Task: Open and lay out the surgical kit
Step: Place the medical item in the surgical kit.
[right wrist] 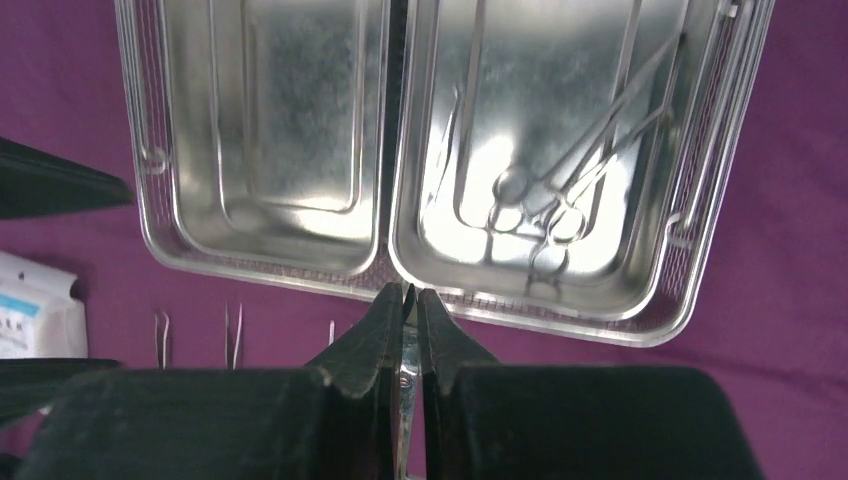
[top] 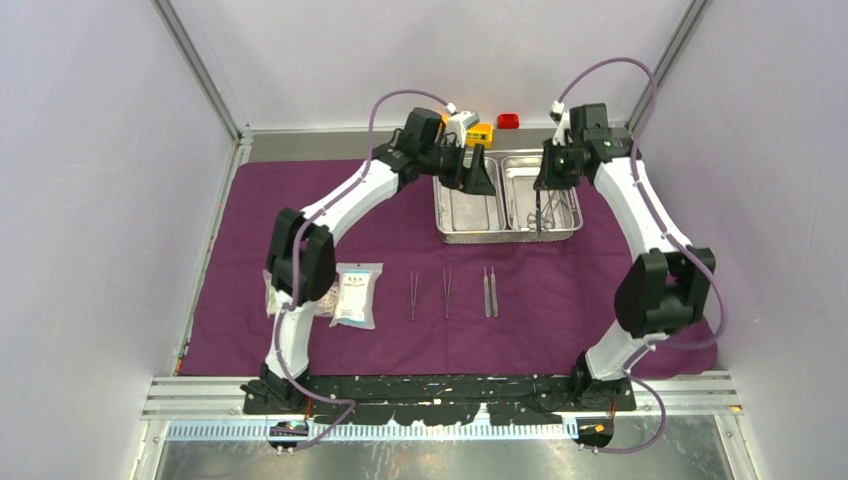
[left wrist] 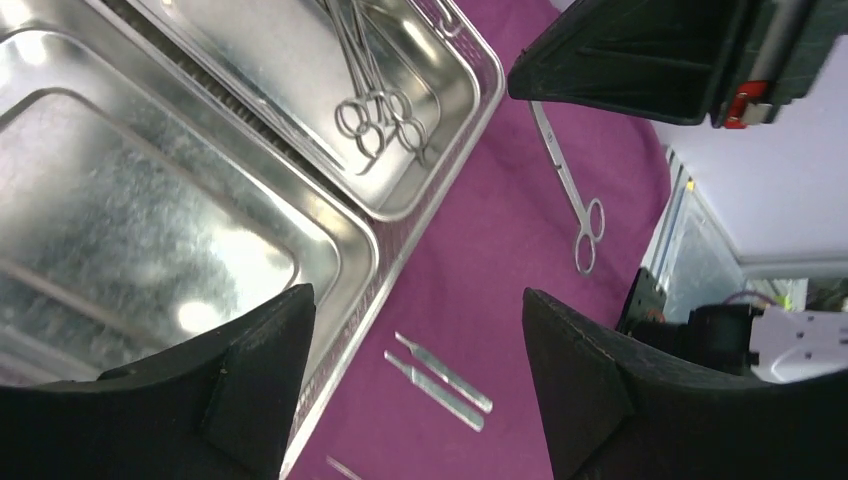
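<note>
Top external: left gripper (top: 474,172) is hanging released over the shiny two-compartment steel tray (top: 508,238), which is sitting on the dark-purple cloth (top: 600,290). Left wrist: right gripper (left wrist: 535,95) is pinching a ring-handled steel instrument (left wrist: 580,205) by its tip, so it may be slipping free. Right wrist: other steel clamps (right wrist: 560,200) are lying tangled in the right compartment and are likely to snag.

On the cloth (top: 560,330), tray (top: 510,238) holding clamps (left wrist: 380,115) lies behind tweezers (top: 447,292), packets (top: 356,295) to their left.
</note>
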